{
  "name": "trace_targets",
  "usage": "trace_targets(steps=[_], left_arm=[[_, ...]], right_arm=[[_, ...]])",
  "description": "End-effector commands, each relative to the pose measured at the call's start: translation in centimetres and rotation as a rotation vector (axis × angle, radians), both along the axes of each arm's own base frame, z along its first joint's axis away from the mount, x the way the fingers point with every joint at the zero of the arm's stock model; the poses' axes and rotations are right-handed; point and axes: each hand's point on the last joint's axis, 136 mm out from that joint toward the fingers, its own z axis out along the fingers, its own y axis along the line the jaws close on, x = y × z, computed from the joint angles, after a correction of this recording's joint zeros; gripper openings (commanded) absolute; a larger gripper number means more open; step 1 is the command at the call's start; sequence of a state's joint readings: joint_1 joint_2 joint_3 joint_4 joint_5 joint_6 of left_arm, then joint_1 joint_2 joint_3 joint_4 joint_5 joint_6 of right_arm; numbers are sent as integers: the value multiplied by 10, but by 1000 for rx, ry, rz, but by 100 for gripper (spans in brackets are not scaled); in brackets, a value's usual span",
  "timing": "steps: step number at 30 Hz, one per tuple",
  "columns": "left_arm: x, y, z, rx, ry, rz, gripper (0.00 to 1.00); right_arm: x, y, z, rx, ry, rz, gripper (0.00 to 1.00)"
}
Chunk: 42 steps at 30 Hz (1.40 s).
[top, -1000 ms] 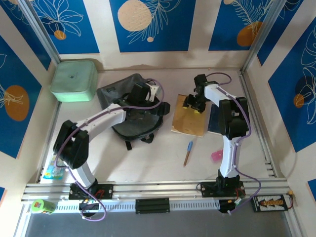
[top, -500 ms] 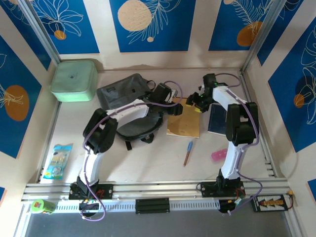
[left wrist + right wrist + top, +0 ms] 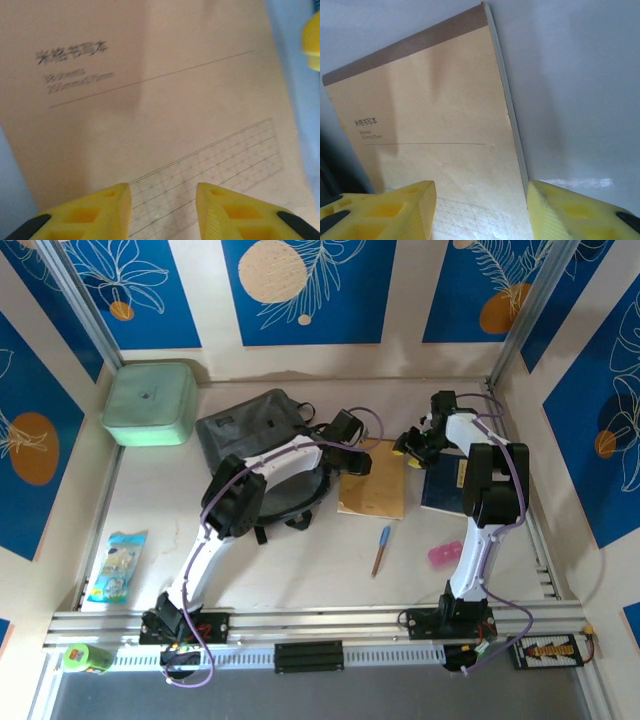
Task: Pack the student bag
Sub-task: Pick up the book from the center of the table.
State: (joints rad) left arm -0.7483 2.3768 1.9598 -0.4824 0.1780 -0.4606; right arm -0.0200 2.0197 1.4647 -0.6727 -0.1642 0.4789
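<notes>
Kraft-paper notebook (image 3: 150, 100) flat (grid-ruled); left fingers (image 3: 90, 212) apart, perhaps hovering.

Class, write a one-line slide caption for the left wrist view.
Left gripper hovers, jaws apart, over the tan notebook.

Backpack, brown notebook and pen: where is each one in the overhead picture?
student bag (image 3: 245, 428), top external view, on its grey upper flap.
brown notebook (image 3: 378, 492), top external view, middle of its cover.
pen (image 3: 381, 552), top external view, midway along its shaft.
</notes>
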Motion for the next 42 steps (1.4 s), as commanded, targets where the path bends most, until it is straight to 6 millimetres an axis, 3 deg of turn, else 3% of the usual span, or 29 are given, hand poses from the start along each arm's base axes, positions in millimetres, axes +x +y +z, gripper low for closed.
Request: trace_targets(steps=[1,10,16,21,36,42], left_arm=[[1,11,-15,84,4,9,39],[-10,17,-37,95,71,40,37],[-18,20,-50,96,113,53,31],[-20,25,-56,116,128,61,30],[-25,33,-76,163,160,64,30],[-26,33,-78,164,164,57,30]], right_arm=[[-23,4,-8,36,63,28,49],[-48,4,-21,13,113,68,47],[-54,20,-18,68,118,146,40],[-57,22,-21,44,138,176,36],[-59,23,13,-35,75,201,26],[-58,25,12,-29,77,205,18]])
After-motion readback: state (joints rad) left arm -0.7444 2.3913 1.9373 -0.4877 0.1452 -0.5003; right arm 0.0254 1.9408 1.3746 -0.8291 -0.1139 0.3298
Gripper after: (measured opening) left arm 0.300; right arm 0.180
